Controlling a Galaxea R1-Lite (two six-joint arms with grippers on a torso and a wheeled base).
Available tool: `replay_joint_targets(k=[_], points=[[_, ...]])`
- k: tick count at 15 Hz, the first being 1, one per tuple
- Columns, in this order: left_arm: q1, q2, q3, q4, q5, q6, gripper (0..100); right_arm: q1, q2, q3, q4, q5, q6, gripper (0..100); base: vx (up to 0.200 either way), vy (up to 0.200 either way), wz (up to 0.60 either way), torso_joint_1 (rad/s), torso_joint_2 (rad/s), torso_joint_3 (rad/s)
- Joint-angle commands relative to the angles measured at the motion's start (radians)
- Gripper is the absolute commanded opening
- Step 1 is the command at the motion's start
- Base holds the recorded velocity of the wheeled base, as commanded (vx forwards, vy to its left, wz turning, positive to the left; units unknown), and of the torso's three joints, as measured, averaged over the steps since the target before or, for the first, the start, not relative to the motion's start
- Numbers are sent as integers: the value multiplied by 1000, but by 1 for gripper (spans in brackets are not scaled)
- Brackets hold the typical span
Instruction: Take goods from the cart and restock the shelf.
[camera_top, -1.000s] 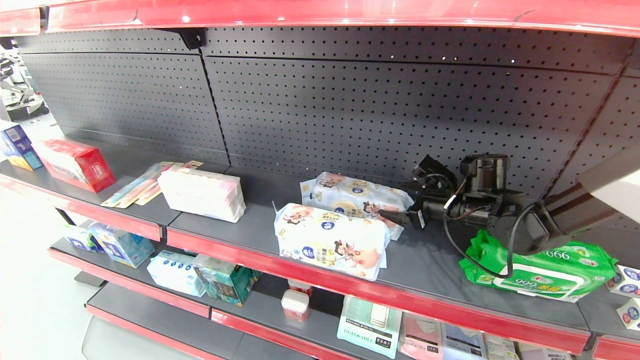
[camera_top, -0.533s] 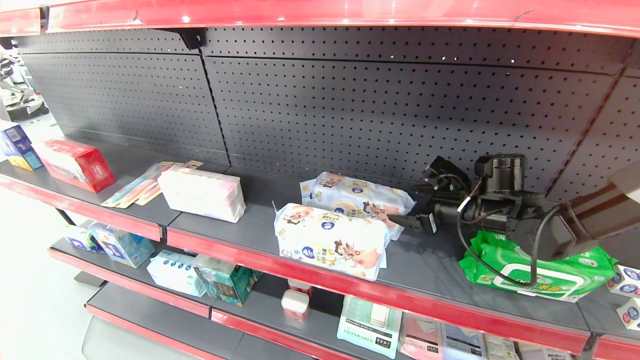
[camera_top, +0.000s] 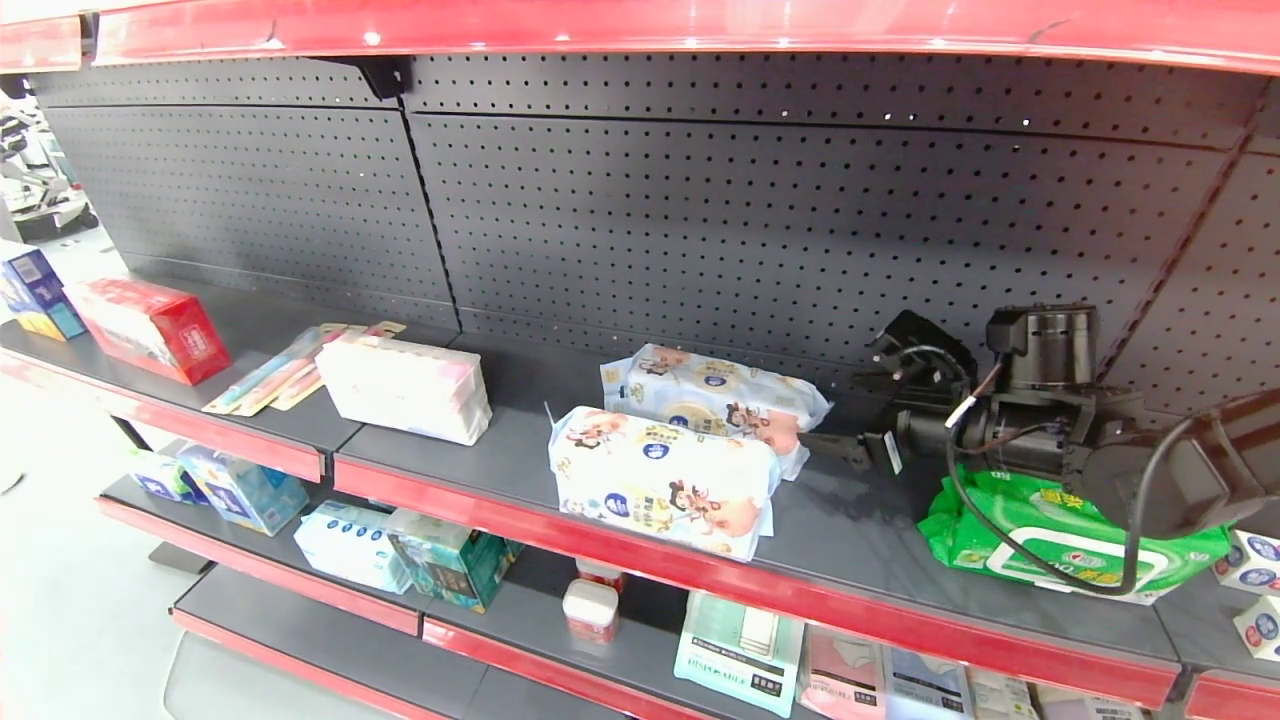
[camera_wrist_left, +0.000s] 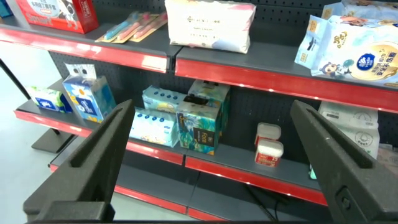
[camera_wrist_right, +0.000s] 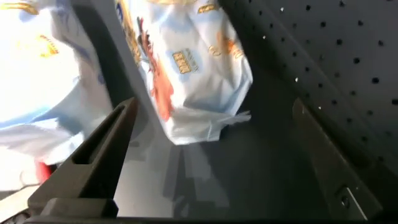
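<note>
Two cartoon-printed wipes packs lie on the middle shelf (camera_top: 860, 530), one at the front (camera_top: 665, 480) and one behind it (camera_top: 712, 395). My right gripper (camera_top: 855, 395) hovers just right of the rear pack, open and holding nothing. In the right wrist view that rear pack (camera_wrist_right: 186, 81) lies beyond the spread fingers (camera_wrist_right: 93, 168), apart from them. My left gripper (camera_wrist_left: 211, 106) is open and empty, held low before the lower shelves. The front cartoon pack (camera_wrist_left: 354, 50) sits above the shelf's red edge in that view.
A green wipes pack (camera_top: 1080, 540) lies under my right arm. Further left sit a white tissue pack (camera_top: 405, 385), toothbrushes (camera_top: 285, 365) and a red box (camera_top: 150, 325). Lower shelves hold teal boxes (camera_wrist_left: 202, 121) and small jars (camera_wrist_left: 268, 144). Bare shelf lies between the cartoon packs and the green pack.
My right gripper has drawn back to the right, away from the rear cartoon pack, which stays on the shelf. Nothing else has moved.
</note>
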Motion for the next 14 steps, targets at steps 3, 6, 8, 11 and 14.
replay_joint_targets(k=[3,6,8,11,14], points=[[0,1,0,0,1,0,100,-22,-70,21,27,0,3,100,0,0,0,0,0,0],[0,1,0,0,1,0,100,-19,-118,85,27,-24,6,100,0,0,0,0,0,0],[0,1,0,0,1,0,100,-21,-165,119,27,-46,8,100,0,0,0,0,0,0],[0,1,0,0,1,0,100,-25,-277,200,27,-90,61,100,0,0,0,0,0,0],[0,1,0,0,1,0,100,-12,-371,276,27,-129,149,100,0,0,0,0,0,0]])
